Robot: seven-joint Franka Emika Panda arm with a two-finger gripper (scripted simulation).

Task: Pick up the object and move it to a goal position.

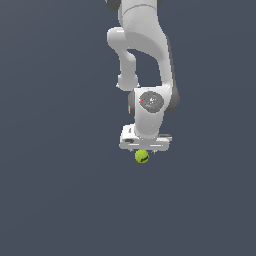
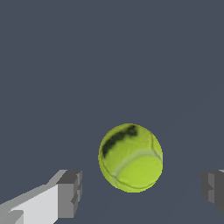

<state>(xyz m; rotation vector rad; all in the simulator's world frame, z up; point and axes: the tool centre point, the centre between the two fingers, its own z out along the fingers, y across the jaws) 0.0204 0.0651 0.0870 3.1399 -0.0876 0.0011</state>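
My gripper (image 2: pixel 142 192) hangs w/ fingers spread wide apart, nothing between the pads (image 2: pixel 72 192) yet. In the wrist view the ball (image 2: pixel 130 157) sits in the gap but offset – a bit nearer one finger than the other, touching neither. In the exterior view it lies on the flat dark surface (image 1: pixel 55 190) at abt 6 o'clock from my hand, just beside its lower edge, no clear daylight between us from there.

It reads as a tennis ball – yellow-green w/ a pale seam and a dark mark on top. My guess: light, slightly springy, fuzzy enough to give decent friction. Being round, it'll prob roll or squirt out if one pad arrives first or I pinch above the middle.

So I'd take it across the widest part, pads on opposite sides at equator height, centred first. Can't tell depth below my fingertips from either view, and no goal marker is visible
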